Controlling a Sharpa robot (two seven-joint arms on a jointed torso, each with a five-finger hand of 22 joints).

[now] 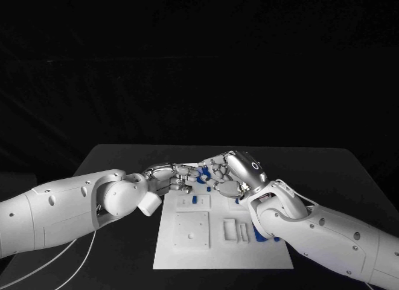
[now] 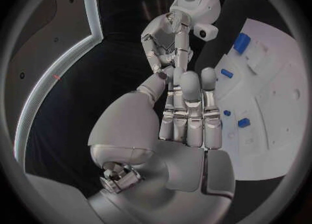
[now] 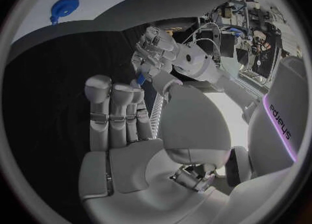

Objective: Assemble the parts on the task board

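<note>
The white task board [image 1: 218, 241] lies in the middle of the table. Both hands meet in the air over its far edge. A small blue part [image 3: 141, 79] sits between my right hand's [image 1: 232, 174] thumb and a fingertip. The fingertips of my left hand [image 1: 169, 176] reach the same part [image 1: 202, 175]; whether they grip it is hidden. In the left wrist view the right hand [image 2: 168, 44] comes down onto the tips of the left hand [image 2: 189, 112]. More blue parts [image 2: 242, 42] stand in the board [image 2: 273, 104], and a round blue one [image 3: 65, 8] is among them.
White raised blocks [image 1: 234, 229] and a square recessed plate [image 1: 192, 228] sit on the board's near half. My right forearm crosses the board's right side; my left forearm stays left of the board. Black table [image 1: 329, 166] surrounds the board.
</note>
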